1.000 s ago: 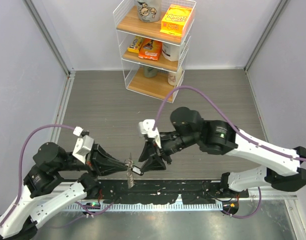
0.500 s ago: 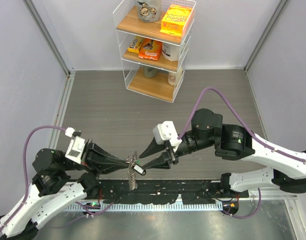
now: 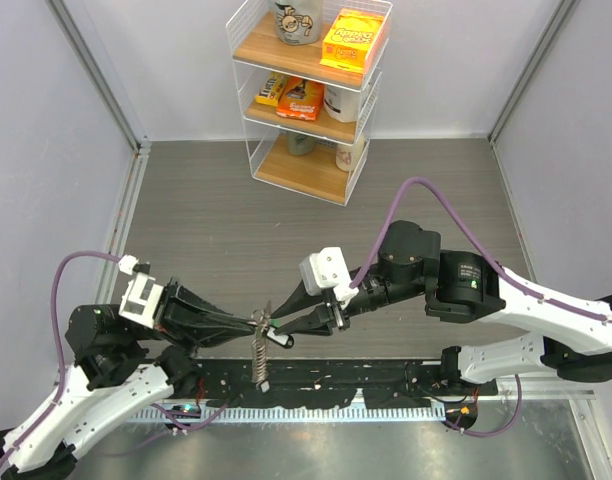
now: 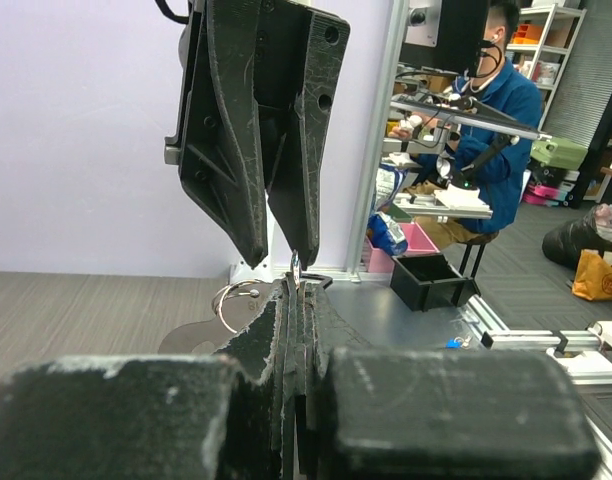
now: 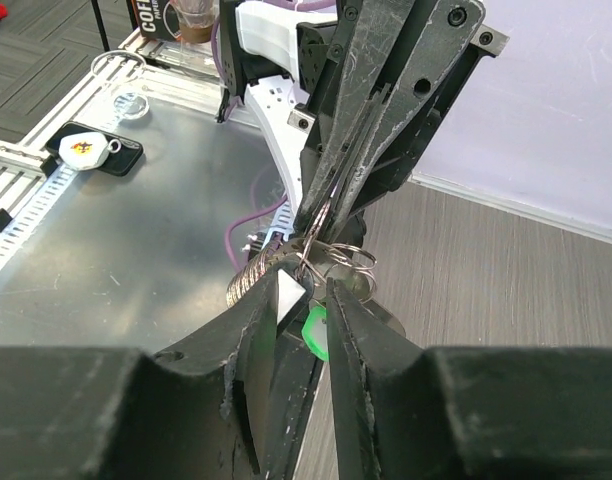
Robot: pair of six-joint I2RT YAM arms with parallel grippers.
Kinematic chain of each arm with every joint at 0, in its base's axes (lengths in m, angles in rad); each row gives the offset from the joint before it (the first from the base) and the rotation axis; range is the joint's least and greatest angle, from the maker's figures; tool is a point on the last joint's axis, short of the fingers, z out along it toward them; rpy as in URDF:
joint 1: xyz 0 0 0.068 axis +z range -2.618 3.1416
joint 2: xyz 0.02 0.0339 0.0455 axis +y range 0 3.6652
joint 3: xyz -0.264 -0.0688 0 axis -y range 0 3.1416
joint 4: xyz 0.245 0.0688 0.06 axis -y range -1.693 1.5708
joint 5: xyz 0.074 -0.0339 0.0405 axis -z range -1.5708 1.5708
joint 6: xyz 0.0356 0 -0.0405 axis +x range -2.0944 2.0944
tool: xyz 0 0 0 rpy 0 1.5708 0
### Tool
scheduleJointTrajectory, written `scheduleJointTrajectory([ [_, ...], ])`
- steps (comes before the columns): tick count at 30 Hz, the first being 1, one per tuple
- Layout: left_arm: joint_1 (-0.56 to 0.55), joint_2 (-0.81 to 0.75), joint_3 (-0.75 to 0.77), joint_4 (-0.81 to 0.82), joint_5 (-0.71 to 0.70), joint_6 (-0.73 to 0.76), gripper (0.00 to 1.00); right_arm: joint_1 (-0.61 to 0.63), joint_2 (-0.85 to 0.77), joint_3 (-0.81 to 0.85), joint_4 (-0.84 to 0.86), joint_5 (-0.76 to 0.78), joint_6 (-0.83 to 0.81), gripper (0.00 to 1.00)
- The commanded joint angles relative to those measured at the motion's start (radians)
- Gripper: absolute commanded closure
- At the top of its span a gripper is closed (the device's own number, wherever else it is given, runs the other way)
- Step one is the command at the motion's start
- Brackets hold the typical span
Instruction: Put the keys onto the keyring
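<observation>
Keyring hangs off the table in mid-air, between the two arms and near the front edge. Its chain drops straight down from the tips of the left gripper.

Left gripper: jaws fully closed, fingers pressed flat together. They pinch the wire loops at the top of the keyring.

Right gripper: tips meet the left gripper's tips nose to nose, just beside the loops. Its jaws stand a narrow gap apart. From its wrist view the green piece of the keyring shows in that gap, with a small white part just above it. I cannot tell whether the fingers actually press on either.

One key, with a dark head, hangs just under the right gripper's tips, close beside the chain. Whether it is on the loops is too small to make out.

A wire shelf holding boxes and mugs stands at the far wall, well apart from both arms.
</observation>
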State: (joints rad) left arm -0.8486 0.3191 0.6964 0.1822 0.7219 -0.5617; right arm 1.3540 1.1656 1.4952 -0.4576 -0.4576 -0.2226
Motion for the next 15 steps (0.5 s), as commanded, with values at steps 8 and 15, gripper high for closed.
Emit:
scheduleJointTrajectory([
  [8,0.0,-0.021,0.002,0.102,-0.029,-0.017,1.0,0.013,0.003,0.051,0.085,0.019,0.011,0.69],
  [15,0.0,-0.026,-0.003,0.105,-0.032,-0.018,1.0,0.016,0.023,0.073,0.1,0.019,0.025,0.7],
])
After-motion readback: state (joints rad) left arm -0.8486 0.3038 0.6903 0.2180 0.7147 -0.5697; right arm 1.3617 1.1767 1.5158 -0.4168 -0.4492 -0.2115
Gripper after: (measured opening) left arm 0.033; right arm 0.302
